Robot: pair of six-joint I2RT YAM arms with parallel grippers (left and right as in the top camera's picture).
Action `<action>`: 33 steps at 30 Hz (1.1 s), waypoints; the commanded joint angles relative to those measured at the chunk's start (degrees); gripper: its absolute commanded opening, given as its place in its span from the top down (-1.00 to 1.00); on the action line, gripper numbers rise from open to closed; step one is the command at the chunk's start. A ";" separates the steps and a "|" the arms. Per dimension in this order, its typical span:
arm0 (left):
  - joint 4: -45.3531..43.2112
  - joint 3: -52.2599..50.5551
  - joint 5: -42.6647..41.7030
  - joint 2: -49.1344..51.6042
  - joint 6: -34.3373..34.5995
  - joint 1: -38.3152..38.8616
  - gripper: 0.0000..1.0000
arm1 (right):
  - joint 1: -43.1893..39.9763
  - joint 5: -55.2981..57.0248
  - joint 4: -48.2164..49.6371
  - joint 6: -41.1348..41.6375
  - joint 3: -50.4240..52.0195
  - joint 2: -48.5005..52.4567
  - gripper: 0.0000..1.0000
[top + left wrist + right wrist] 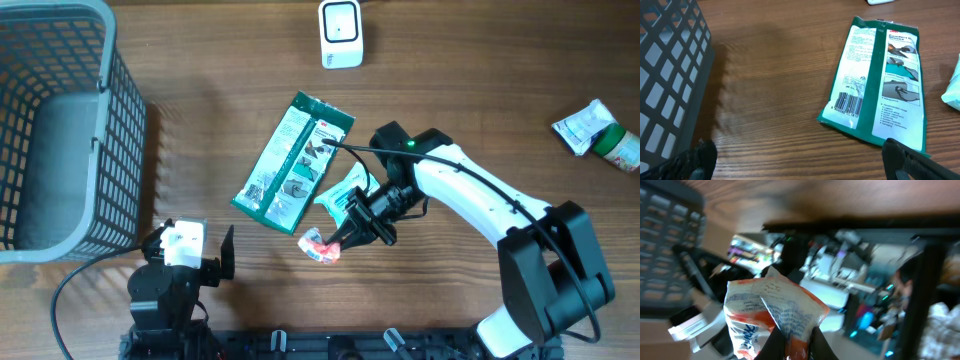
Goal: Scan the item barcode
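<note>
Right gripper (343,238), jaws pressed together, pinching a small crinkled red-and-white plastic packet (771,311) by one edge, raised well above the wooden table (200,60). It is near a flat green-and-white pouch (293,160) with its barcode facing up, and well apart from the white box-shaped scanner (341,33). Left gripper (192,250), jaws spread and holding nothing, beside the grey plastic mesh basket (125,130).

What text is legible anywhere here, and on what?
"Comfort G", with "Gloves" below it: green package, front panel.
Digits under its barcode and the fine print: too small.
Print on the orange-white packet in the right gripper: blurred.
Elsewhere: none.
</note>
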State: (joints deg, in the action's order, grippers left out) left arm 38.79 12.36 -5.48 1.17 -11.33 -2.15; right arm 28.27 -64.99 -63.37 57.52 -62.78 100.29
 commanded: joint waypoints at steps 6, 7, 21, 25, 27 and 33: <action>-0.15 -0.04 -0.48 -0.35 -0.66 0.11 -1.00 | -0.24 -6.86 0.79 4.94 -0.92 0.44 0.91; -0.15 -0.04 -0.48 -0.35 -0.66 0.11 -1.00 | -0.24 -6.88 1.05 3.52 -0.92 0.44 0.91; -0.13 -0.04 -0.48 -0.35 -0.68 0.11 -1.00 | -0.24 6.51 37.44 -24.09 -3.76 0.31 0.91; -0.15 -0.04 -0.48 -0.35 -0.66 0.11 -1.00 | -0.22 29.40 60.26 -24.59 -4.39 0.33 0.91; -0.15 -0.04 -0.48 -0.35 -0.66 0.11 -1.00 | -0.22 57.05 67.08 -24.50 -4.39 0.46 0.91; -0.15 -0.04 -0.48 -0.35 -0.66 0.11 -1.00 | -1.42 80.46 93.46 -30.47 -4.39 7.93 0.91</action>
State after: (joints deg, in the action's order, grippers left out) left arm 38.72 12.36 -5.48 1.19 -11.33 -2.11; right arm 27.62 4.16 22.90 32.73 -66.74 102.91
